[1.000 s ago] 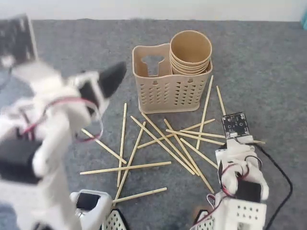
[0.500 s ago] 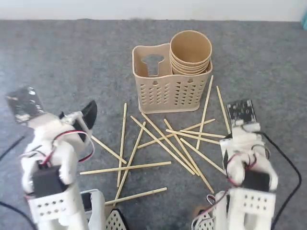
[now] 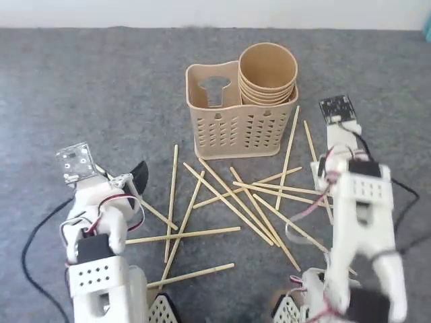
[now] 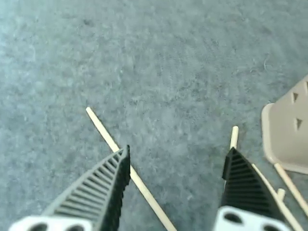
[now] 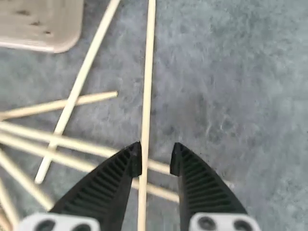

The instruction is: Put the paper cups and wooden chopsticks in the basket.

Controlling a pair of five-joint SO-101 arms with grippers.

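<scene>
The beige slotted basket (image 3: 236, 124) stands at the back of the grey carpet, with a stack of paper cups (image 3: 268, 67) in its right compartment. Several wooden chopsticks (image 3: 232, 202) lie crossed on the carpet in front of it. My left gripper (image 4: 179, 154) is open low over the carpet, at the left edge of the pile, its black finger (image 3: 139, 178) pointing at the basket; one chopstick (image 4: 127, 168) runs under a finger. My right gripper (image 5: 156, 149) hangs open by a narrow gap over a long chopstick (image 5: 147, 91) right of the basket.
The basket's left compartment (image 3: 214, 91) has a cut-out handle. Its corner (image 4: 288, 134) shows in the left wrist view, and in the right wrist view too (image 5: 41, 24). Bare carpet (image 3: 101, 87) lies left of and behind the basket. Cables trail by both arm bases.
The left arm has dropped from high on the left down to the carpet beside the pile. The right arm has stretched forward to the chopsticks right of the basket.
</scene>
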